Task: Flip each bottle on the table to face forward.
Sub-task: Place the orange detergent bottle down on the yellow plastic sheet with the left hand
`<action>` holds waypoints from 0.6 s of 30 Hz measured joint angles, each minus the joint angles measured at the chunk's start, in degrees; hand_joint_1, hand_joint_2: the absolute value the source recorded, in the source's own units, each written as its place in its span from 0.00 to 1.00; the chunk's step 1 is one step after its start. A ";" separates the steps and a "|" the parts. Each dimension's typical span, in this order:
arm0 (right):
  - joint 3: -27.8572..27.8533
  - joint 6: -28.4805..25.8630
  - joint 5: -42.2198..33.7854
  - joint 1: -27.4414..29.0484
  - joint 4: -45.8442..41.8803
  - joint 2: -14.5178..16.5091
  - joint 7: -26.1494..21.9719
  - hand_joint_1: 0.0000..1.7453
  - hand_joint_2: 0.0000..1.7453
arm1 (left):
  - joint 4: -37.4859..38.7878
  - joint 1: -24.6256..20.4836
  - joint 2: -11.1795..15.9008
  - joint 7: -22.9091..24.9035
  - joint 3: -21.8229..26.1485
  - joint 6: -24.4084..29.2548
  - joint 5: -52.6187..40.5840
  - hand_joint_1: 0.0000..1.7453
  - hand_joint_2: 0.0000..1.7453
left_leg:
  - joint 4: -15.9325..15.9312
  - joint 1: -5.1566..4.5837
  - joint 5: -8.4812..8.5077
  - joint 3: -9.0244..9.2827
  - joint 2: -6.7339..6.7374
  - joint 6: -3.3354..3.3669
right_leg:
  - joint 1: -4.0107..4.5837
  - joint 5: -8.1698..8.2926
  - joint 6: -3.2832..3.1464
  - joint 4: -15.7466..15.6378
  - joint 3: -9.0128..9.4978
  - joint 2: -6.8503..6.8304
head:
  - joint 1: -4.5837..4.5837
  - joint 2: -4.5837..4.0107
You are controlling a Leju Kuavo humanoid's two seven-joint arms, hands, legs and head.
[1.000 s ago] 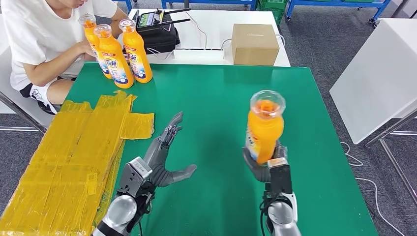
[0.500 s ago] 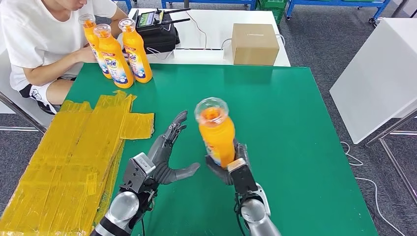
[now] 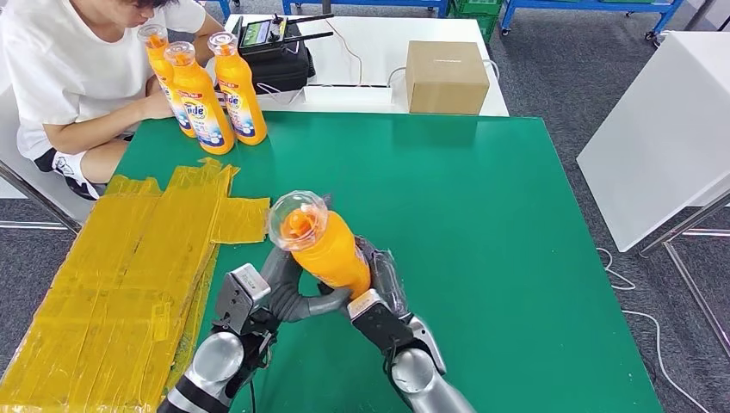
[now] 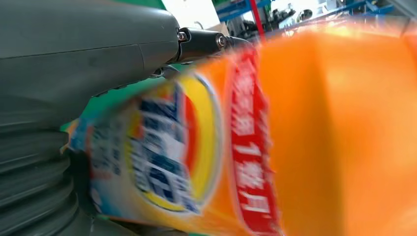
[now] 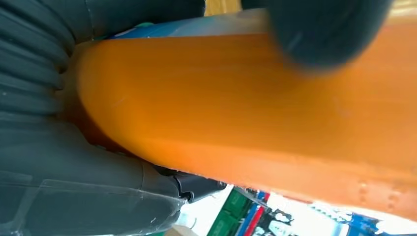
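An orange detergent bottle [image 3: 331,254] with a clear cap is held tilted above the green table [image 3: 482,198] by my right hand [image 3: 379,297], which grips its lower body. My left hand [image 3: 280,288] lies with fingers spread right beside and behind the bottle, thumb under it; whether it touches is unclear. The left wrist view shows the bottle's [image 4: 319,137] blue and yellow label close to the palm, blurred. In the right wrist view the orange bottle [image 5: 246,113] lies across my right hand [image 5: 74,187]. Three more orange bottles [image 3: 200,99] stand at the table's far left corner.
A person [image 3: 69,69] sits at the far left, one hand by the standing bottles. Yellow sheets [image 3: 129,275] cover the table's left side. Behind the table stand a cardboard box [image 3: 445,76] and a black case [image 3: 275,56]. A white table [image 3: 663,129] is at the right.
My right hand has carried the bottle from the right side leftward to my left hand and tipped it over to the left. The left hand has stayed about where it was.
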 joint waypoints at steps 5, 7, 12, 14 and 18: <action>2.26 -3.78 3.79 -1.90 1.27 0.01 0.40 0.99 1.00 | 0.52 -1.10 0.09 0.29 -0.70 -1.25 1.30 0.00 1.00 | 0.00 0.01 0.00 0.00 0.00 0.00 | 0.01 0.00 0.00 0.01 0.00 0.00 | 0.01 0.00; 3.13 -5.34 5.81 -2.57 2.08 0.05 0.68 0.99 1.00 | 0.75 -1.40 0.13 0.66 -0.72 -1.83 2.20 0.00 1.00 | 0.00 0.01 0.00 0.00 0.00 0.00 | 0.01 0.00 0.00 0.01 0.00 0.00 | 0.01 0.00; 5.16 -7.89 8.98 -4.52 4.97 0.09 1.80 1.00 1.00 | 1.23 -1.56 0.63 1.07 -0.51 -3.56 5.51 0.00 1.00 | 0.00 0.01 0.00 0.00 0.01 0.00 | 0.01 0.00 0.00 0.01 -0.01 0.01 | -0.01 0.00; 5.78 -8.35 9.73 -5.36 6.04 0.12 2.22 0.99 1.00 | 1.23 -1.51 0.85 1.05 -0.28 -3.77 6.57 0.00 1.00 | 0.00 0.01 0.00 0.00 0.01 0.00 | 0.00 0.00 0.00 0.01 -0.02 0.00 | 0.00 0.00; 6.55 -8.58 10.39 -6.52 7.41 0.13 2.56 0.97 1.00 | 1.23 -1.38 0.95 0.95 0.36 -3.74 7.76 0.23 1.00 | 0.00 0.01 0.00 0.00 0.01 0.00 | 0.00 0.00 0.00 0.01 -0.02 0.01 | -0.01 0.00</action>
